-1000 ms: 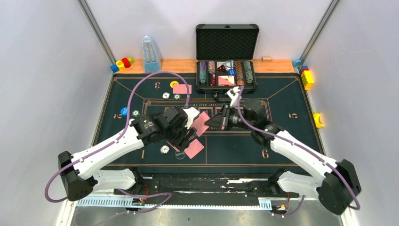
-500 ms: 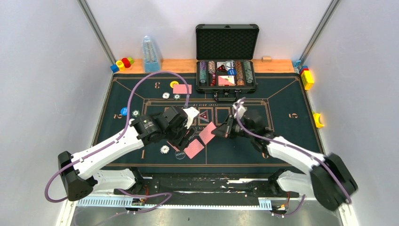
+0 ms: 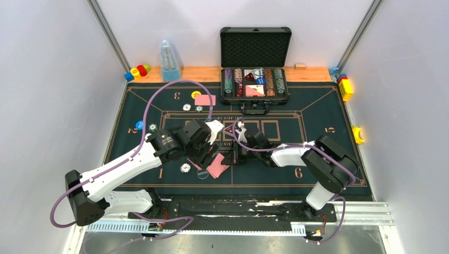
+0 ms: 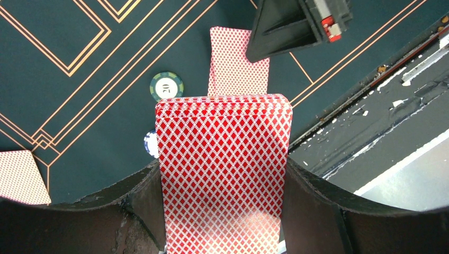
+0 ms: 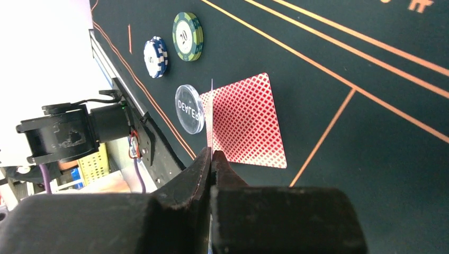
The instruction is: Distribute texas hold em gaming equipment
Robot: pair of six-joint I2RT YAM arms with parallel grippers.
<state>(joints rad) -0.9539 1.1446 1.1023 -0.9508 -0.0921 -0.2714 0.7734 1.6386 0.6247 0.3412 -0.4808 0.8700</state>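
Playing cards: deck [image 4: 223,148] clamped between the left gripper's [image 4: 223,182] fingers. Single card [image 5: 211,114], edge-on, pinched in the right gripper's [image 5: 212,159] closed tips. Loose card [image 5: 249,124] flat on felt [image 5: 370,159] just beyond those tips, dealer button [image 5: 190,108] beside it.

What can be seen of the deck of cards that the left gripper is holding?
The deck of cards is a neat, squared stack. Its backs are red with a white diamond lattice and look like coated paper. The far edge shows many thin layers. The left gripper clamps its two long sides between dark fingers. The deck hangs above the dark green felt mat, its far edge towards a single card lying face down there. Nothing else touches it.
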